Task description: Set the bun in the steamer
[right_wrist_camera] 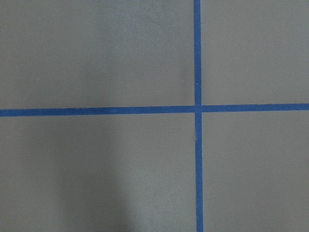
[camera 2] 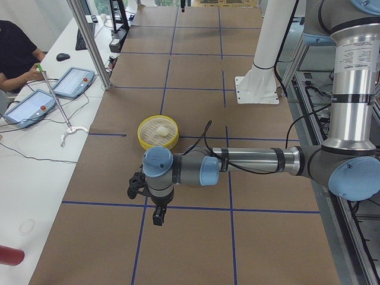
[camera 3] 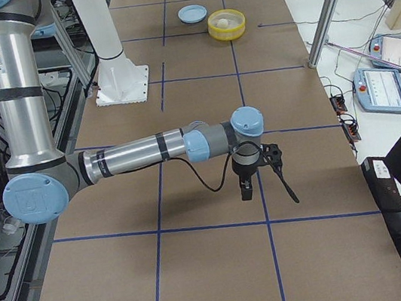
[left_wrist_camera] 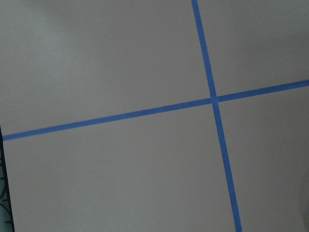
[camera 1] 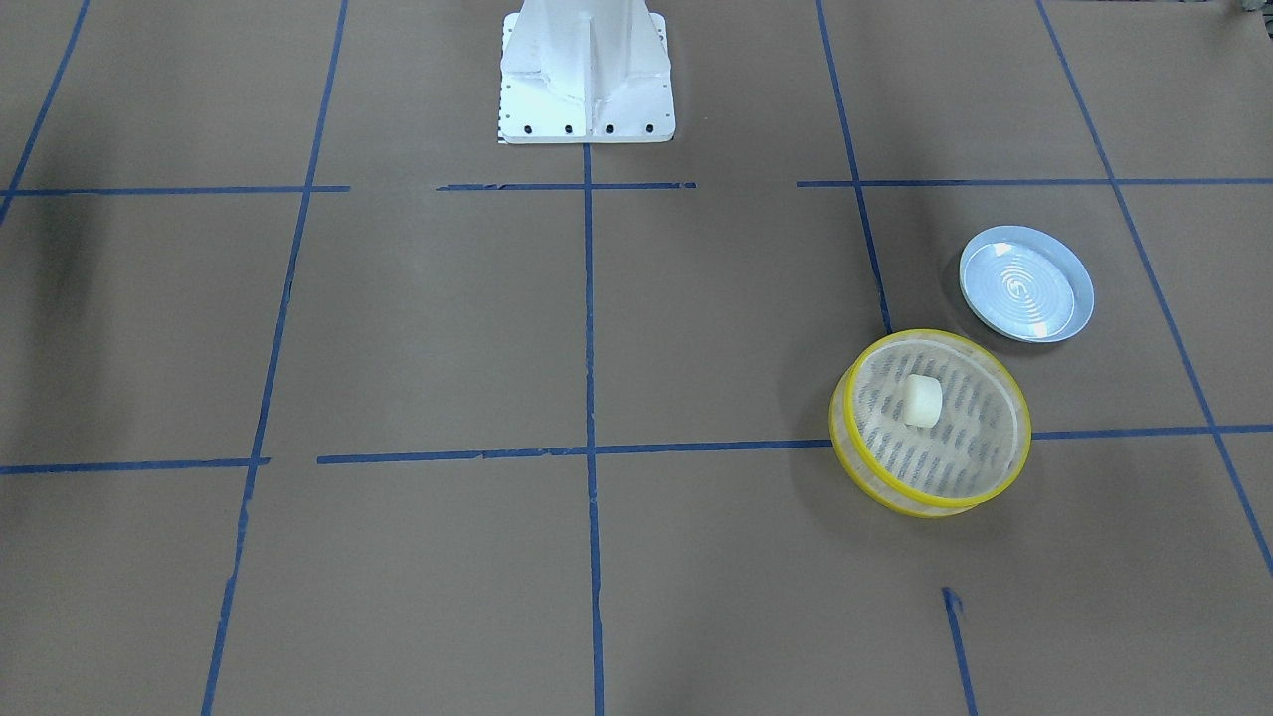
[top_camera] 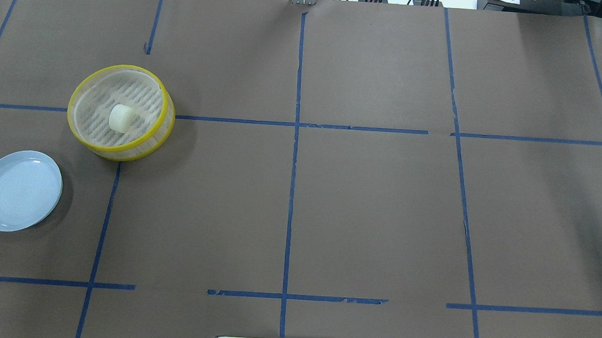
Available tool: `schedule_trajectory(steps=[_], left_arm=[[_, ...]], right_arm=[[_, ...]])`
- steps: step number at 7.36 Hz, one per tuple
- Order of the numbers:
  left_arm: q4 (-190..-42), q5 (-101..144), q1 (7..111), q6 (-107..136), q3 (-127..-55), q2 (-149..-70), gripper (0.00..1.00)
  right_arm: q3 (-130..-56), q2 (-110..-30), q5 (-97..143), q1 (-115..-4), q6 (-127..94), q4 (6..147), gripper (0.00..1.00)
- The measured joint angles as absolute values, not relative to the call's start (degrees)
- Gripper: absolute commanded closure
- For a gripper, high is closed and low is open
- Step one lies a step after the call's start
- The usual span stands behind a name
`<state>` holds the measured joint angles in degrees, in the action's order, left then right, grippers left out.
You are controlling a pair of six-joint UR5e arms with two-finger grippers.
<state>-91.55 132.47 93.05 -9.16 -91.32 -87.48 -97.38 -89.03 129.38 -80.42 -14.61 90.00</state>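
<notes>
The cream-white bun [camera 1: 922, 401] lies inside the steamer [camera 1: 840, 438], a round basket with yellow rims, near the middle of its slotted base. Both also show in the overhead view, the bun [top_camera: 120, 117] in the steamer [top_camera: 165, 124] at the left. No gripper is near them. My left gripper [camera 2: 145, 202] shows only in the exterior left view, above bare table well short of the steamer [camera 2: 142, 138]; I cannot tell if it is open. My right gripper [camera 3: 262, 175] shows only in the exterior right view, far from the steamer [camera 3: 228, 31]; its state is unclear too.
A pale blue plate [camera 1: 1024, 283] lies empty beside the steamer, also in the overhead view [top_camera: 17, 191]. A white post [camera 1: 587, 80] stands at the table's middle edge. Blue tape lines cross the brown table. An operator and tablets are beside the table [camera 2: 74, 83].
</notes>
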Motion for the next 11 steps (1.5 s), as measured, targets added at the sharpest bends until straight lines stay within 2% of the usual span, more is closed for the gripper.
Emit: schedule_trajectory(steps=[5, 11], left_arm=[[-91.82, 133.82, 92.94, 0.37, -94.17, -86.92, 0.00], [-91.50, 134.08, 92.73, 0.56, -93.89, -87.34, 0.00]], right_arm=[[-97.38, -89.03, 129.38, -80.40, -14.59, 90.00, 0.00], [-97.38, -89.03, 129.38, -80.42, -14.60, 90.00, 0.00]])
